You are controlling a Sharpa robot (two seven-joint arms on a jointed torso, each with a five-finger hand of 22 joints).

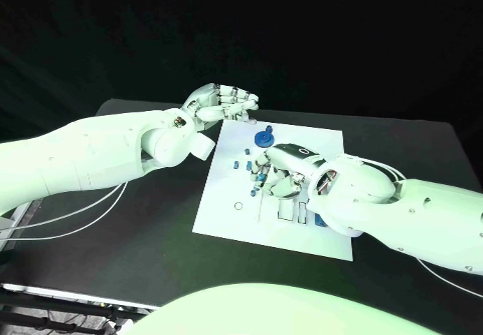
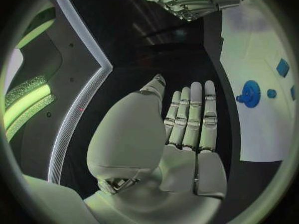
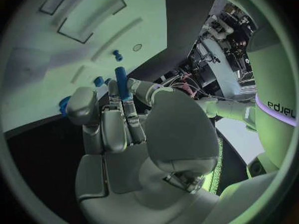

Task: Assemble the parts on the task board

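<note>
The white task board (image 1: 302,139) lies in the middle of the black table. My right hand (image 1: 282,173) hovers over the board's centre and pinches a blue peg (image 3: 121,83) between thumb and fingers. The peg stands upright above the board (image 3: 56,59). A blue gear (image 1: 264,137) sits near the board's far edge, also seen as the gear (image 2: 251,93) in the left wrist view. Small blue parts (image 1: 237,166) lie along the board's left side. My left hand (image 1: 221,103) hangs over the board's far left corner, its fingers (image 2: 192,119) stretched out with nothing in them.
A small ring mark (image 1: 237,206) and several rectangular slots (image 1: 287,209) are on the board's near half. A short blue peg (image 3: 116,55) stands in the board beside a round hole (image 3: 137,47). Cables (image 1: 70,216) trail over the table at the left.
</note>
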